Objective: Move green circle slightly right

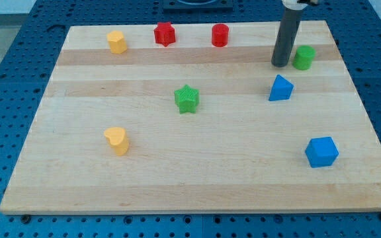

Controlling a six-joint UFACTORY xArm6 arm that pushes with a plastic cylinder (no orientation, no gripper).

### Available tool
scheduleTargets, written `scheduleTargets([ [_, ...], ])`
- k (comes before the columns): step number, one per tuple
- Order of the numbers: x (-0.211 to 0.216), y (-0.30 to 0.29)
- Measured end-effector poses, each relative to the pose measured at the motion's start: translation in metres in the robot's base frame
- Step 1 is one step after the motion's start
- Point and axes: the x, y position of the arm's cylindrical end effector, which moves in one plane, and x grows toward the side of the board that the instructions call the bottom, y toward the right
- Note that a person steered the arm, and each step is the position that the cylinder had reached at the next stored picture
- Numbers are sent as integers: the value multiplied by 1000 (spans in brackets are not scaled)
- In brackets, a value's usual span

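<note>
The green circle (303, 57) stands near the view's top right on the wooden board (197, 178). My tip (280, 64) is on the board just left of the green circle, a small gap apart, slightly lower than its middle. The dark rod rises from it to the view's top edge. The blue triangle (280, 88) lies just below my tip.
A red star (165, 34), a red cylinder (220, 35) and a yellow hexagon (116, 41) stand along the top. A green star (187, 99) is mid-board, a yellow heart (117, 141) lower left, a blue cube (321, 151) lower right.
</note>
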Motion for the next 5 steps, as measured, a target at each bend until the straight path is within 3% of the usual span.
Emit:
scheduleTargets([
  [3, 19, 0],
  [5, -4, 9],
])
